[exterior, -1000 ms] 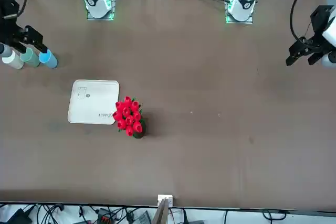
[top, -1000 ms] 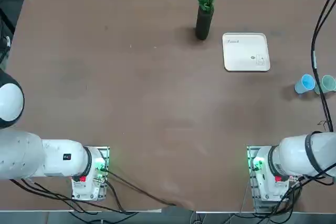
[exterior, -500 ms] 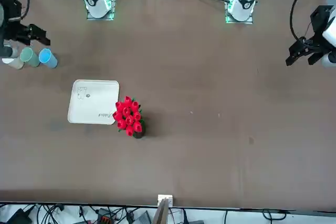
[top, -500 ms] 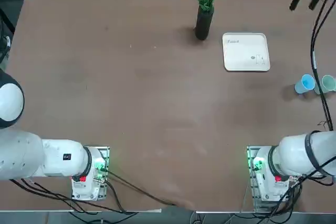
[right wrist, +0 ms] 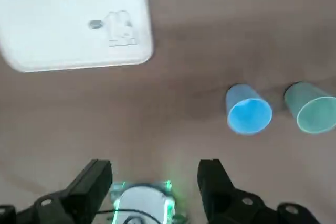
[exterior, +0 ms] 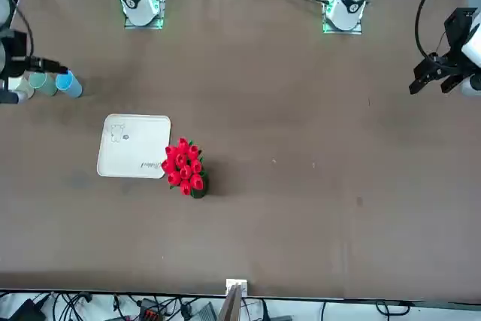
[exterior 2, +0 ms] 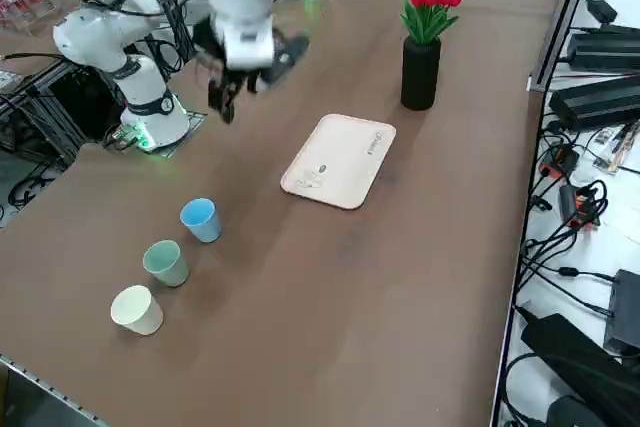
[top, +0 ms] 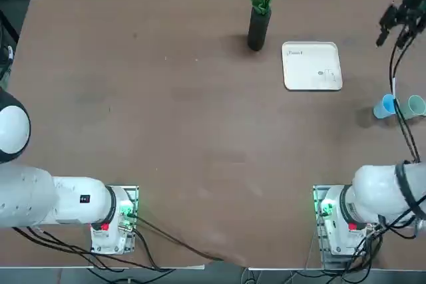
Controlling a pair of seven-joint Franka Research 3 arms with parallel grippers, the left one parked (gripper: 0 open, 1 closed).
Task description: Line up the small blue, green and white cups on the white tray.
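The white tray [exterior 2: 340, 160] lies flat on the bench [exterior 2: 400, 277], stiff and empty, with nothing on it to disturb. Beside it, well apart, stand the blue cup [exterior 2: 200, 219], green cup [exterior 2: 166, 262] and white cup [exterior 2: 135, 309] in a row, mouths up (likely light, thin-walled and easily tipped or squashed). The right end effector [exterior 2: 232, 97], fingers spread and empty, hangs above the bench; a gentle pinch across a rim suits.

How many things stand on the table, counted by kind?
Cups: 3: blue cup, green cup, white cup
Tray: 1
Vase of flowers: 1
Total: 5
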